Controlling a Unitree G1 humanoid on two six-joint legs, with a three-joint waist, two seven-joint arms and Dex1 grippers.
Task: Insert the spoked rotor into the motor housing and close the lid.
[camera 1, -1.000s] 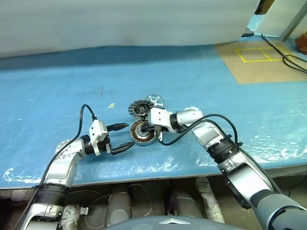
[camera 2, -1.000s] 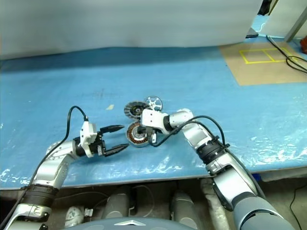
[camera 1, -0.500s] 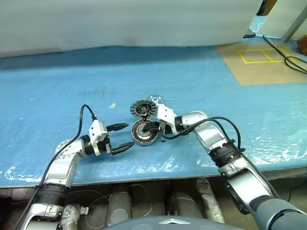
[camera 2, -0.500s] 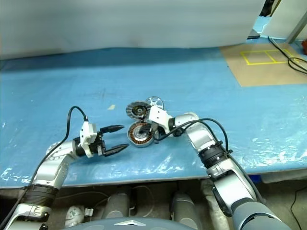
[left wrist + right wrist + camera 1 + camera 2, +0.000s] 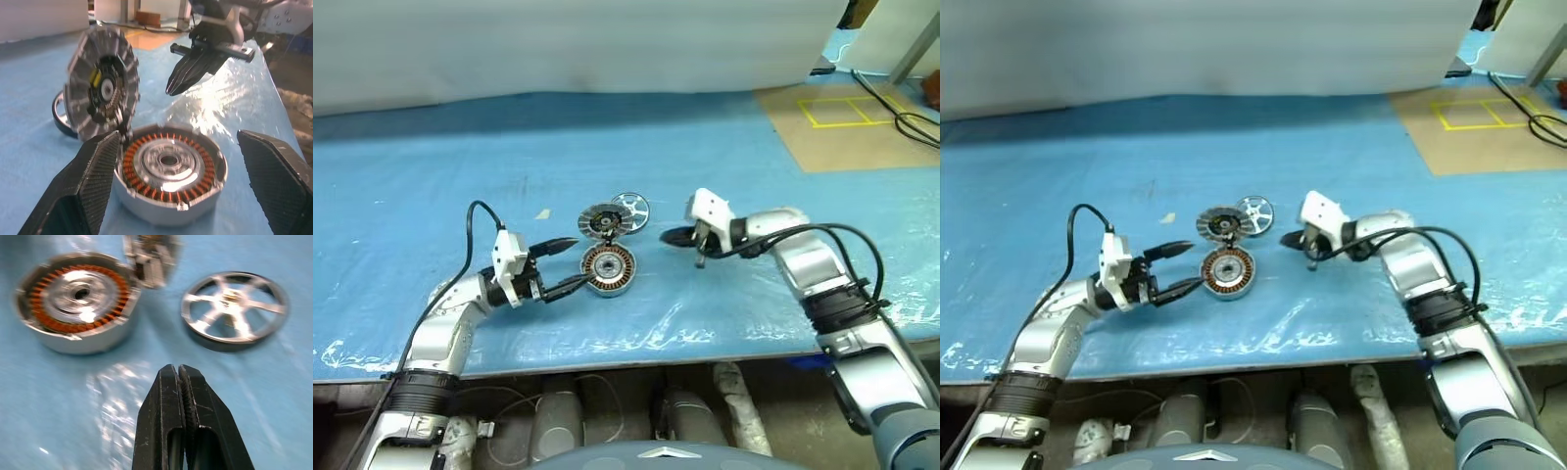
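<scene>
While the spoked rotor [image 5: 629,208] lies flat on the surface just behind the motor housing [image 5: 609,269], beside the upright lid [image 5: 601,220], right gripper [image 5: 677,236] sits nearer, jaws clenched empty; left gripper [image 5: 570,262] jaws released, flanking housing.

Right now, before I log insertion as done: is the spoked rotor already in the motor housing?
No, the spoked rotor lies on the blue sheet beside the motor housing.

The motor housing [image 5: 609,269] sits on the table [image 5: 431,176]. The lid [image 5: 602,221] stands tilted just behind it, the spoked rotor [image 5: 629,209] behind and right of it.
</scene>
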